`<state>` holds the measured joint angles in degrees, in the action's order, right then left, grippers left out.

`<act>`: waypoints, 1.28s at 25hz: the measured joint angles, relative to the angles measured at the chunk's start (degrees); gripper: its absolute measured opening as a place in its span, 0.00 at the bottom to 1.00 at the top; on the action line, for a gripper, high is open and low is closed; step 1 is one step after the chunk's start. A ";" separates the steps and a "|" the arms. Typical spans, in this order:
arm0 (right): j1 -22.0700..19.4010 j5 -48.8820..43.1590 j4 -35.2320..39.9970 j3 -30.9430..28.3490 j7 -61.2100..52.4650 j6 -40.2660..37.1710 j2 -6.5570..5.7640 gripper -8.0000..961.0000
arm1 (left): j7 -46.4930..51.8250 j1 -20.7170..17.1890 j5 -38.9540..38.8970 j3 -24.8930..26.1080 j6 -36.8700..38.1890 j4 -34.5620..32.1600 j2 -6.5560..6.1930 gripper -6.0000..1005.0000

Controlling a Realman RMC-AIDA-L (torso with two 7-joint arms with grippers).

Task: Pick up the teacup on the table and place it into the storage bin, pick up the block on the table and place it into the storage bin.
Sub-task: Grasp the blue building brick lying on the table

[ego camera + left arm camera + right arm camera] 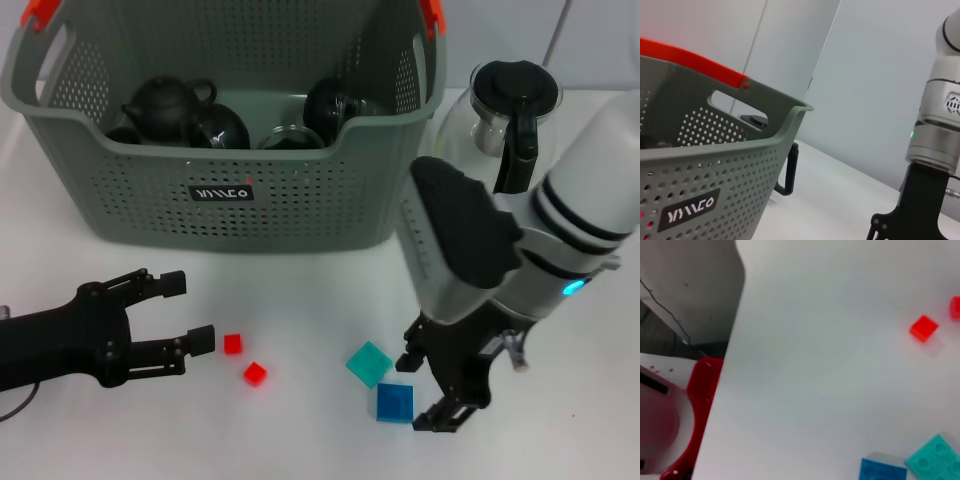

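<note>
Hovering with jaws spread, the right gripper (430, 385) is beside the blue block (395, 403); left gripper (190, 312) released

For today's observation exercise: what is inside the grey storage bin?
Inside the storage bin sit a black teapot, dark teacups and a glass lid or cup. Its front wall hides the floor and anything lower.

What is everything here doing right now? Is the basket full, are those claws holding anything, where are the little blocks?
storage bin: upright, holding black tea ware.
glass pot: upright beside the bin, lid on.
left gripper: open, empty, near the red blocks.
right gripper: open, empty, beside the blue block.
red blocks: loose on the table.
teal block: on the table.
blue block: on the table, touching the teal block.
</note>
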<state>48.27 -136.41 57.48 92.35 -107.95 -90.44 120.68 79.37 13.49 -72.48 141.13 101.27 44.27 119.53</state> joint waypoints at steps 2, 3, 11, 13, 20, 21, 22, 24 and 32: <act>0.39 -0.01 -0.15 1.53 -1.74 1.01 0.01 0.71 | -0.03 0.02 0.02 0.05 -0.40 -0.34 0.05 0.93; 0.56 0.00 -0.18 2.07 -2.68 1.38 0.02 0.71 | -0.05 0.03 0.02 0.08 -0.63 -0.52 0.07 0.93; 1.88 0.14 -0.14 4.79 -11.35 1.79 0.26 0.71 | -0.17 -0.05 0.06 0.11 -1.20 -0.94 0.03 0.93; 1.79 0.13 -0.24 5.42 -12.83 2.30 0.26 0.71 | -0.18 -0.05 0.07 0.11 -1.24 -0.94 0.07 0.93; 1.34 0.11 -0.70 7.38 -14.34 3.99 0.22 0.71 | -0.18 -0.04 0.07 0.10 -2.13 -1.28 0.09 0.93; 1.32 0.11 -0.74 7.91 -14.39 4.43 0.22 0.71 | -0.18 0.00 0.07 0.10 -2.19 -1.57 0.07 0.93; 1.29 0.11 -0.76 8.47 -14.44 4.80 0.21 0.71 | -0.18 0.05 0.07 0.10 -2.29 -1.79 0.04 0.93; 1.27 0.11 -0.80 9.74 -14.49 5.56 0.23 0.71 | -0.21 0.09 0.07 0.10 -2.59 -1.99 0.02 0.93; 1.28 0.19 -0.88 11.81 -14.54 7.32 0.28 0.71 | -0.21 0.03 0.06 0.10 -2.89 -2.44 -0.08 0.93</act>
<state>49.55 -136.23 56.60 104.16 -122.49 -83.12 120.96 79.16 13.52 -72.42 141.24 98.38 41.83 119.45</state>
